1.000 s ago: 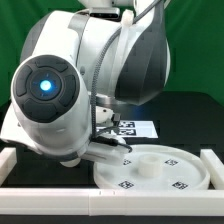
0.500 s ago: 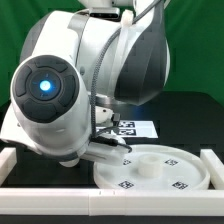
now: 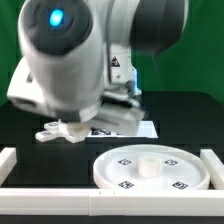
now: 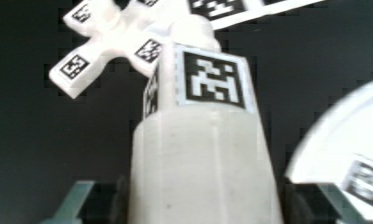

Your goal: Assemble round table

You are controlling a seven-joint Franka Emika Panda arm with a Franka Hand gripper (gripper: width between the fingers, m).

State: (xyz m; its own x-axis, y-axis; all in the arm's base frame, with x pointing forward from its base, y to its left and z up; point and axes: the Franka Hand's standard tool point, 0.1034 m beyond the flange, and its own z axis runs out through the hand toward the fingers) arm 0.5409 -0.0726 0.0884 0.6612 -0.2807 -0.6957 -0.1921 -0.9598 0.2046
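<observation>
The large round disc (image 3: pixel 150 168) lies flat on the black table at the exterior view's lower right, with a small hub at its centre. Its rim also shows in the wrist view (image 4: pixel 343 140). The short leg (image 4: pixel 201 130) carries a tag on its side and lies lengthwise between my fingers. The small cross-shaped base (image 4: pixel 130 35) lies apart on the table, beyond the leg's far end. In the exterior view the base (image 3: pixel 58 131) pokes out under the arm and so does the leg's end. My gripper (image 4: pixel 197 200) is shut on the leg. In the exterior view the arm's body hides it.
The marker board (image 3: pixel 128 130) lies on the table behind the disc. White border rails run along the front (image 3: pixel 50 192), the left (image 3: pixel 6 160) and the right (image 3: pixel 212 165). The arm's bulky white body (image 3: pixel 70 60) fills the upper left.
The arm has swung up, off the disc. The whole disc and the cross-shaped base now show; before, the arm covered them.
</observation>
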